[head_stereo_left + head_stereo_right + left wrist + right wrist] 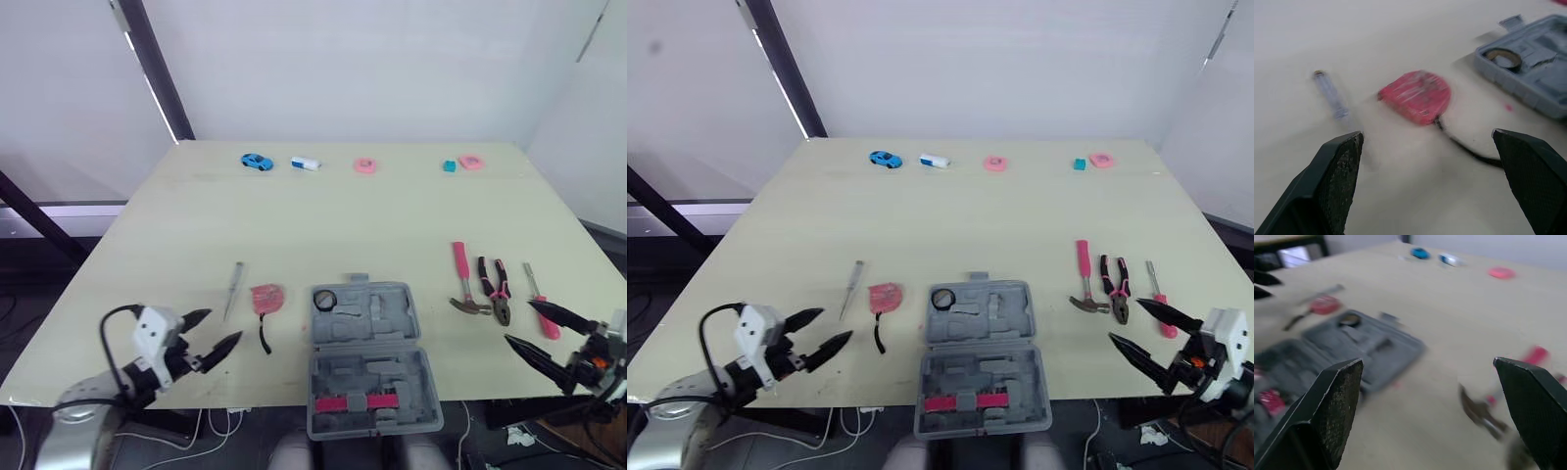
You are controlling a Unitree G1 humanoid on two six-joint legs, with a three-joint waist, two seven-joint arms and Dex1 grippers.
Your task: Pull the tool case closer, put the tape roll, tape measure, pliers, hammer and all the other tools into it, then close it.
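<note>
Tool case (pixel 367 357) lies open near me; I see left end effector (pixel 223 325) and right end effector (pixel 518 321) spread wide.

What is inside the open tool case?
In the tool case, a black tape roll sits in the far left corner and pink pieces lie in the near half. Other slots look empty; whatever lies beneath the roll is hidden.

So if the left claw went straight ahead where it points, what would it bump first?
Probably the red tape measure: it lies straight ahead of the open left claw, centred between its fingers. The case sits off to the side, so it would likely be missed.
</note>
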